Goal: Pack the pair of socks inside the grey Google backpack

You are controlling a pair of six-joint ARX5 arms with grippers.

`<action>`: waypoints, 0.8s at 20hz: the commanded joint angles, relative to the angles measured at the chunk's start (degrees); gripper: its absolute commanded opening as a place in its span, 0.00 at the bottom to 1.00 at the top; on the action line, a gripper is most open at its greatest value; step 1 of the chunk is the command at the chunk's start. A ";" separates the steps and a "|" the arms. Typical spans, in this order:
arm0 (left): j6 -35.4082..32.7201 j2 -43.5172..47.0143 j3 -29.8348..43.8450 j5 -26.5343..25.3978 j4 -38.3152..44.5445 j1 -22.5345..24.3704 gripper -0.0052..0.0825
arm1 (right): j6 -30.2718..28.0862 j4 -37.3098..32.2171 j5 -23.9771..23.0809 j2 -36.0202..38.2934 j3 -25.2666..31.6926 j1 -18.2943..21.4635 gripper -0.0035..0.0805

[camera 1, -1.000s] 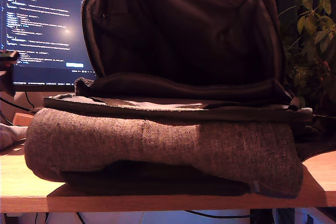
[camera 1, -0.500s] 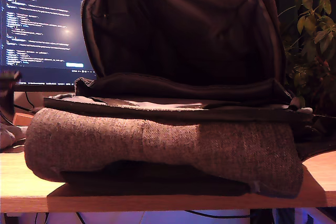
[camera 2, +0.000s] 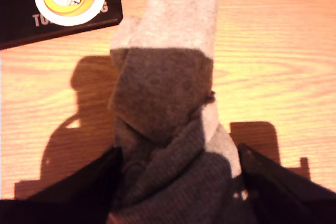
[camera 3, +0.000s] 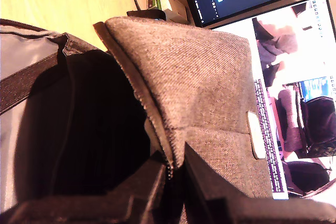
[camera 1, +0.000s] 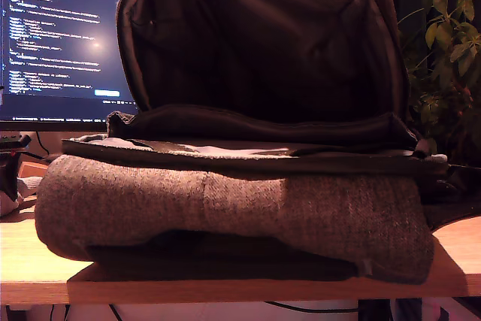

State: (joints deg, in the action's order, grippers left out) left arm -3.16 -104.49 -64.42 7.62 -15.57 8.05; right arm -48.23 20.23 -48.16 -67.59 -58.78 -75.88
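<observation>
The backpack (camera 1: pixel 248 208) fills the middle of the exterior view, lying on the wooden worktop (camera 1: pixel 225 291) with its flap raised and its dark lining showing. A monitor (camera 1: pixel 60 35) with lines of code glows in the upper left of that frame, and a leafy plant (camera 1: pixel 447 43) stands at the right edge.

My first claw (camera 2: pixel 176 182) is closed on the socks (camera 2: pixel 168 98): its two dark fingers (camera 2: pixel 79 192) press the knit bundle from either side, and the free end of the socks extends away from it over bare worktop (camera 2: pixel 273 51). A black card with an orange and white round mark (camera 2: pixel 58 3) lies on the wood beyond the socks. In the exterior view, a dark part of an arm and a pale scrap of sock (camera 1: pixel 7 201) show only at the lower left edge, beside the backpack and outside it.

My second claw (camera 3: pixel 176 174) pinches the zip edge of the flap (camera 3: pixel 189 82), its fingers nearly together on the fabric, with the dark opening to one side. A small pale patch (camera 3: pixel 257 135) sits on the herringbone cloth.
</observation>
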 commanded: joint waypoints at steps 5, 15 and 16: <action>-1.07 -1.92 -0.22 0.31 -5.92 0.24 0.13 | 0.22 -1.53 0.20 1.99 -2.10 -0.46 0.03; -1.79 4.55 -0.24 7.10 -10.54 -4.09 0.04 | 0.15 -3.26 0.74 1.99 -2.10 -0.46 0.03; -1.79 5.95 -0.24 7.13 -10.58 -4.96 0.04 | -0.15 -3.32 0.72 1.99 -2.10 -0.46 0.03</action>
State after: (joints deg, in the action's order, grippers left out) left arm -4.73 -101.25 -65.43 14.31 -26.50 3.66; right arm -48.27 18.90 -47.53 -67.59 -58.78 -75.85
